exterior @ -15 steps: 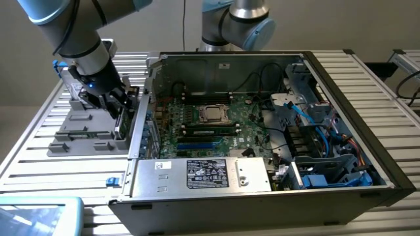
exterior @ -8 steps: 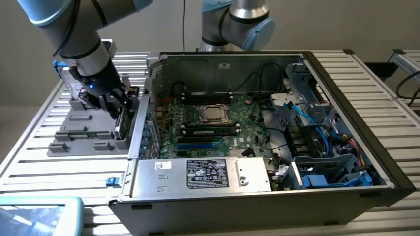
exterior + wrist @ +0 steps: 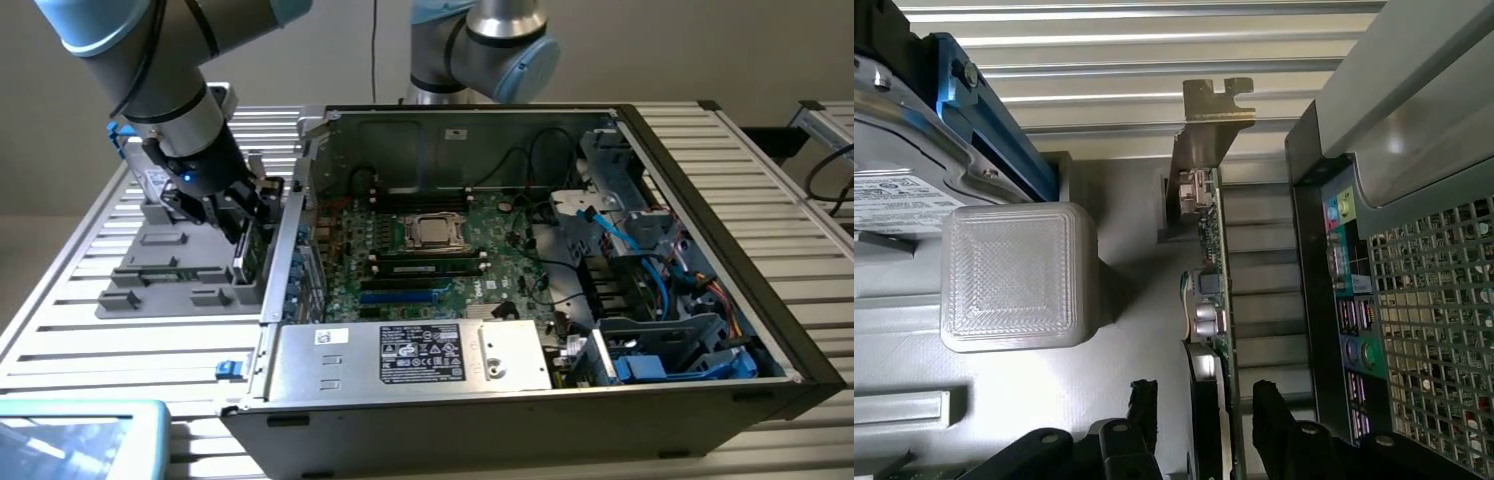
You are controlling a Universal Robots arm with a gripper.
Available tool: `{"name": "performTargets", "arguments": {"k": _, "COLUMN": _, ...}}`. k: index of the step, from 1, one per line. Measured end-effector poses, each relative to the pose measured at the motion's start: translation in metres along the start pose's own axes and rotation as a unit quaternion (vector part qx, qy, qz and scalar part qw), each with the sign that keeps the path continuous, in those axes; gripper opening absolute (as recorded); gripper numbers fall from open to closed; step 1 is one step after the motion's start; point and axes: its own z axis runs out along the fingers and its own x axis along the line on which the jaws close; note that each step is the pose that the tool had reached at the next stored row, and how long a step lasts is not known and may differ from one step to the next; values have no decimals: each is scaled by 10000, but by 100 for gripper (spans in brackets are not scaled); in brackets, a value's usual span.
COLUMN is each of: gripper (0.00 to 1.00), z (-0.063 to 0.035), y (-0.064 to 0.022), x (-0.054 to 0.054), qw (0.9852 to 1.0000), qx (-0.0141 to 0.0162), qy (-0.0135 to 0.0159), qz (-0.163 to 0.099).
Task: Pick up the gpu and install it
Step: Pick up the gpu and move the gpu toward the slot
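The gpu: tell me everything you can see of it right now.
The gpu stands on edge in the grey tray beside the open computer case, not installed. Seen edge-on, it is a thin green board with small silver parts, a black face near the gripper, and a silver metal bracket with a bent, notched tab at its far end. The open gripper straddles it, one black finger on each side, gaps showing.
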Motion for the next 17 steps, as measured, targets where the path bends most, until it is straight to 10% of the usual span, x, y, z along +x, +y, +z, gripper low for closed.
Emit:
{"name": "performTargets", "arguments": {"k": 5, "gripper": 50, "z": 1, "y": 0, "x": 0, "qw": 10000, "qx": -1, "qy": -1, "qz": 0}}
{"name": "performTargets", "arguments": {"k": 9, "gripper": 29, "z": 1, "y": 0, "x": 0, "qw": 10000, "qx": -1, "qy": -1, "qz": 0}}
{"name": "performTargets", "arguments": {"k": 17, "gripper": 29, "z": -23, "y": 4, "x": -2, "qw": 10000, "qx": -24, "qy": 21, "qz": 4}}
